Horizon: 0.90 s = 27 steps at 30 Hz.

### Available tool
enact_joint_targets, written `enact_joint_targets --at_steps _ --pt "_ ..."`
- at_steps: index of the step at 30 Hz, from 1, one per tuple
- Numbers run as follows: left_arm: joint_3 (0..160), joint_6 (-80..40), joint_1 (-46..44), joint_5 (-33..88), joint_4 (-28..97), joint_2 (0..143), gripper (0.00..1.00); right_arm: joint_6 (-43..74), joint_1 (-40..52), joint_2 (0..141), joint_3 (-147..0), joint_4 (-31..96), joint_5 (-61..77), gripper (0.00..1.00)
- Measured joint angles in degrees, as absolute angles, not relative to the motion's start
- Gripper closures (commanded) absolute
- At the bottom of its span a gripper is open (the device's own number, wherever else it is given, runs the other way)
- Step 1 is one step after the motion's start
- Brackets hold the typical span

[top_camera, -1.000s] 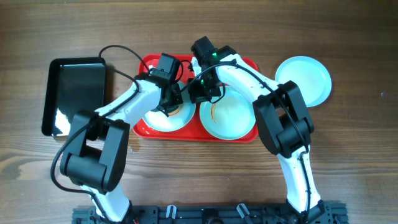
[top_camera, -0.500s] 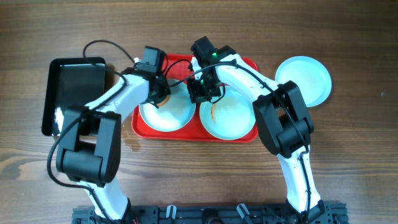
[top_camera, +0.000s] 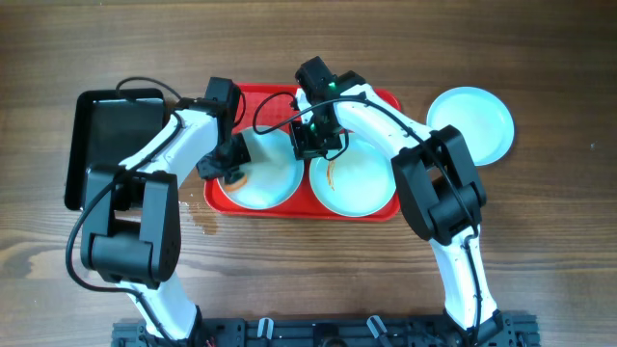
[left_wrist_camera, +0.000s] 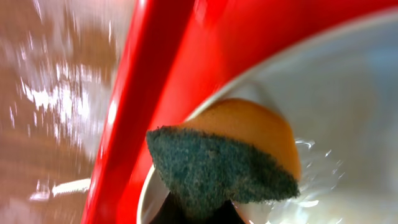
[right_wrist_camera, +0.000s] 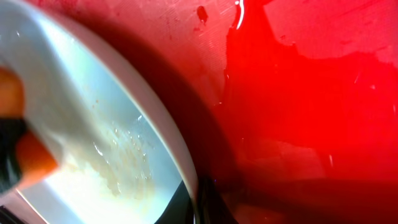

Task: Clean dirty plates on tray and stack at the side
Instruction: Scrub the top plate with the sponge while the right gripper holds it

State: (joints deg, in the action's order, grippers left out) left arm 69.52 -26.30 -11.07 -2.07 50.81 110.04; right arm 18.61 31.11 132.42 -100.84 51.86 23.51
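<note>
Two pale plates lie in the red tray (top_camera: pixel 378 97). The left plate (top_camera: pixel 272 183) is wet, with faint brown smears (right_wrist_camera: pixel 121 168). My left gripper (top_camera: pixel 231 164) is shut on an orange sponge (left_wrist_camera: pixel 224 165) with a dark green scouring face, pressed on that plate's left rim next to the tray wall (left_wrist_camera: pixel 155 81). My right gripper (top_camera: pixel 310 145) is shut on the same plate's right rim (right_wrist_camera: pixel 180 162), with its jaws either side of the edge. The right plate (top_camera: pixel 359 188) shows a thin orange-brown smear. A third plate (top_camera: pixel 472 123) sits on the table, right of the tray.
A glossy black tray (top_camera: pixel 116 145) lies on the wooden table left of the red tray. Water spots wet the wood (top_camera: pixel 205 220) by the red tray's front left corner. Both arms cross over the tray's back half.
My left gripper has swept the sponge from the plate's upper middle out to its left rim. The right gripper has stayed on the rim.
</note>
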Motion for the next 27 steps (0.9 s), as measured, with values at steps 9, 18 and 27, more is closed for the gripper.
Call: enact_joint_targets --at_steps 9,18,27 --pt "68.99 -26.22 -10.7 2.11 53.47 109.89 0.96 18.52 31.14 132.42 -100.84 51.86 23.18 0.96" --pt "68.38 -26.24 -10.61 8.75 37.19 109.67 0.96 19.25 30.59 132.4 -100.84 51.72 22.9 0.96" --pt "67.99 -26.24 -11.57 12.45 36.1 109.73 0.96 19.25 30.61 132.4 -100.84 51.31 22.9 0.96"
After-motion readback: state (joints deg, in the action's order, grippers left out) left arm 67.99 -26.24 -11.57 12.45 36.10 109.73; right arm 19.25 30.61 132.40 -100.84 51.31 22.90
